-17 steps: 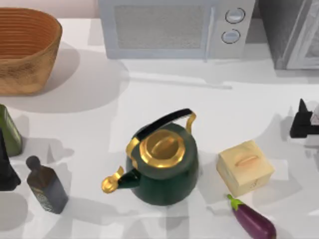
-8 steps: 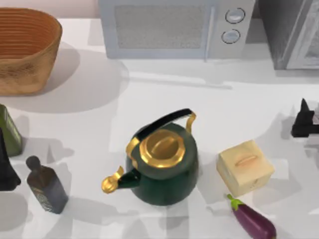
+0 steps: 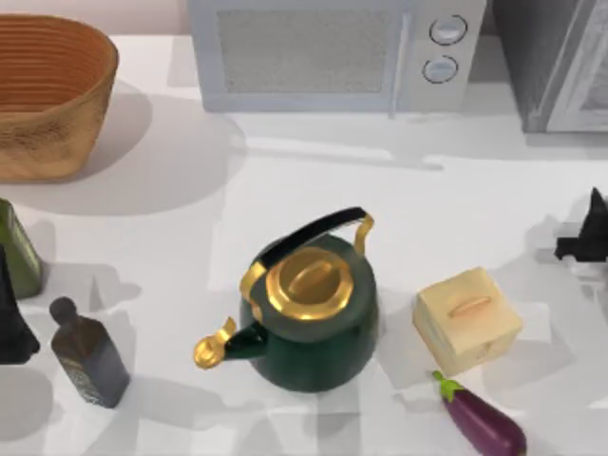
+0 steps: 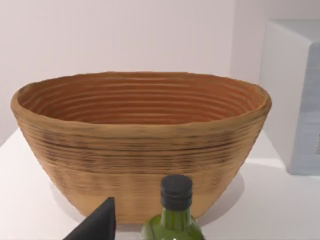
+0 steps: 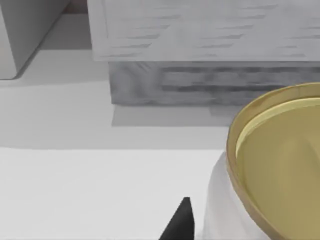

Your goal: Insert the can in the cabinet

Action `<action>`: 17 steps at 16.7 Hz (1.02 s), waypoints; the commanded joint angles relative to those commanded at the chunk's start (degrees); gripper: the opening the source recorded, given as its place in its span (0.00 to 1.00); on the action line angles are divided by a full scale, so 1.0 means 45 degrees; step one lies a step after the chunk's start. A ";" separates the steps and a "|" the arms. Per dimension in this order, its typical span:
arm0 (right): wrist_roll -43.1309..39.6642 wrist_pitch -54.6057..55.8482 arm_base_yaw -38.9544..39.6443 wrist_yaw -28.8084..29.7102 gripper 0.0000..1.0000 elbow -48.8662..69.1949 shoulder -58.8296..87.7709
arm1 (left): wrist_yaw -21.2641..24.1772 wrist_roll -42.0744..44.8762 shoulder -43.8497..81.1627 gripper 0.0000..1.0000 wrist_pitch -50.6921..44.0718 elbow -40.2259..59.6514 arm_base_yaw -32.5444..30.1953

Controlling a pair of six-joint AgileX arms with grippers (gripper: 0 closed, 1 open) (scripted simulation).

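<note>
The can (image 5: 272,170) has a gold lid and a pale white side, and it looms close in the right wrist view. My right gripper (image 3: 587,237) is at the table's right edge, with the can right beside it. The cabinet (image 3: 556,62) is the mottled grey box at the back right corner; in the right wrist view the cabinet (image 5: 200,50) stands just beyond the can. My left gripper (image 3: 9,323) is parked at the table's left edge.
A white microwave (image 3: 332,52) stands at the back middle and a woven basket (image 3: 47,95) at the back left. A green kettle (image 3: 309,313) fills the middle. A tan box (image 3: 465,318) and an eggplant (image 3: 480,418) lie front right. A green bottle (image 3: 14,252) and a dark bottle (image 3: 90,356) stand left.
My right gripper has slid to the right, toward the table's edge, and a little toward the front. Nothing else has moved.
</note>
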 joint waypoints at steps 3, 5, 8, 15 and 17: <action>0.0000 0.0000 0.0000 0.0000 0.00 0.0000 0.0000 | 0.0000 0.0000 0.0000 1.00 0.0000 0.0000 0.0000; 0.0000 0.0000 0.0000 0.0000 0.00 0.0000 0.0000 | 0.0000 0.0000 0.0000 1.00 0.0000 0.0000 0.0000; 0.0000 0.0000 0.0000 0.0000 0.00 0.0000 0.0000 | 0.0000 0.0000 0.0000 1.00 0.0000 0.0000 0.0000; 0.0017 -0.0844 0.0007 -0.0010 0.00 0.0078 -0.0752 | 0.0000 0.0000 0.0000 1.00 0.0000 0.0000 0.0000; 0.0019 -0.1919 0.0009 -0.0022 0.00 0.0196 -0.1708 | 0.0000 0.0000 0.0000 1.00 0.0000 0.0000 0.0000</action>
